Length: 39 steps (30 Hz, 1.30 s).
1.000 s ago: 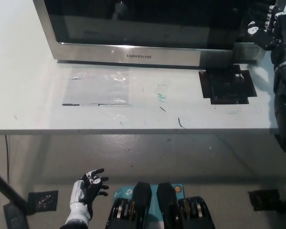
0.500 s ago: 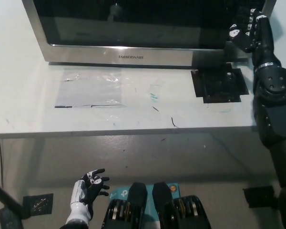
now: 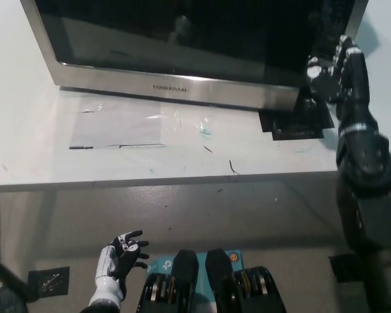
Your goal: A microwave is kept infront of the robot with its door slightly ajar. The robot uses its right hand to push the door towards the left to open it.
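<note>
The microwave (image 3: 182, 45) sits far on the white table (image 3: 45, 150), its door (image 3: 169, 39) swung partway. The right hand (image 3: 329, 68), fingers apart and holding nothing, seems to press the door's right edge. It could slip off. The left hand (image 3: 120, 257) rests low, open.
</note>
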### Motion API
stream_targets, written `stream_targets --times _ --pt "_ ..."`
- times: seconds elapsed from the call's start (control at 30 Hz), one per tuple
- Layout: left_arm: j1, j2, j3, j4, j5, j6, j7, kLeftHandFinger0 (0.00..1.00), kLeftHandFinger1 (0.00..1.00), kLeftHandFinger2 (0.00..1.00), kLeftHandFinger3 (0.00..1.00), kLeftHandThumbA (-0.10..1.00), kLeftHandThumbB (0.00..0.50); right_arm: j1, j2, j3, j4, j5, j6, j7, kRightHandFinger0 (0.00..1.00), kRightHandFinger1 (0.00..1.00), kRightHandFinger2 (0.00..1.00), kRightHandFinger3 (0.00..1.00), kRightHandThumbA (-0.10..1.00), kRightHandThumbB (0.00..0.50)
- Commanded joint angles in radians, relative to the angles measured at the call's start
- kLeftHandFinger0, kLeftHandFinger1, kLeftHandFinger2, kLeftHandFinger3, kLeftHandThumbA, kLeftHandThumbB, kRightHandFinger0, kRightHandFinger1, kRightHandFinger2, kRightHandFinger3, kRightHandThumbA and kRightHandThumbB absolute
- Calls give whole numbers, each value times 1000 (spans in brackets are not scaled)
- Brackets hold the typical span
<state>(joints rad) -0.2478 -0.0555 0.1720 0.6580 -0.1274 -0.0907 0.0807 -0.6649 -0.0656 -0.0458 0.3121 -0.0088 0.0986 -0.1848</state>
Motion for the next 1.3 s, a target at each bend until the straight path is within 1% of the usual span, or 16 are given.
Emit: stream_targets --times 0.0,0.1,0.23,0.33,0.37,0.4,0.47,0.63,0.73,0.8,0.83,0.87,0.97,1.0,1.2,1.27 --pt "-15 -2 -3 -23 0 -3 10 318 334 420 522 57 9 11 81 81 -126 57 25 122 419 615 669 767 373 232" --pt "-19 -5 1 -19 -6 -1 11 318 326 411 522 48 0 102 79 113 -236 72 46 147 445 621 702 841 422 228" --pt "-22 -4 -2 -12 -5 -10 5 321 331 405 512 54 0 158 79 128 -304 105 75 154 457 627 713 888 404 221" --pt "-23 1 -10 -2 6 -27 3 329 337 415 512 58 0 227 94 146 -361 135 80 164 507 634 731 919 393 206" --pt "-24 -1 -10 -1 6 -28 4 295 313 405 513 60 5 248 97 152 -383 146 98 164 528 639 733 924 396 217" --pt "-24 -1 -10 0 6 -27 5 279 303 401 512 59 2 254 98 154 -392 149 105 162 542 642 731 926 404 217" --pt "-24 0 -9 1 2 -28 -1 302 322 406 515 49 0 306 106 180 -438 154 113 164 524 639 714 923 443 232" --pt "-33 -2 0 16 -8 -32 2 312 321 414 520 26 3 380 116 218 -514 190 141 175 519 640 702 906 444 204" --pt "-29 -2 -3 7 -8 -31 -4 296 306 398 498 20 0 462 131 259 -575 237 142 196 556 651 691 900 436 187" --pt "-27 -1 -7 6 -2 -30 -3 309 327 421 509 20 0 510 134 290 -610 247 146 204 573 664 696 888 442 186" --pt "-26 1 -13 5 10 -32 5 319 338 425 505 29 0 532 135 307 -622 244 139 206 553 654 693 873 434 179" --pt "-27 2 -12 10 9 -35 3 309 333 430 515 39 0 548 136 319 -634 245 146 202 521 649 688 861 450 195" --pt "-33 1 -8 15 0 -30 1 282 324 440 520 34 5 578 128 345 -649 248 134 211 501 627 676 865 459 181" --pt "-34 -3 0 17 -14 -29 -2 296 331 439 509 30 9 605 121 365 -667 234 132 215 483 609 671 869 472 173" --pt "-38 -4 -3 23 -5 -45 2 337 347 454 509 40 15 656 117 380 -691 241 131 233 480 606 690 848 476 165" --pt "-37 -2 -8 22 1 -45 0 342 352 459 518 49 1 663 117 383 -697 233 133 235 474 592 683 844 488 173"
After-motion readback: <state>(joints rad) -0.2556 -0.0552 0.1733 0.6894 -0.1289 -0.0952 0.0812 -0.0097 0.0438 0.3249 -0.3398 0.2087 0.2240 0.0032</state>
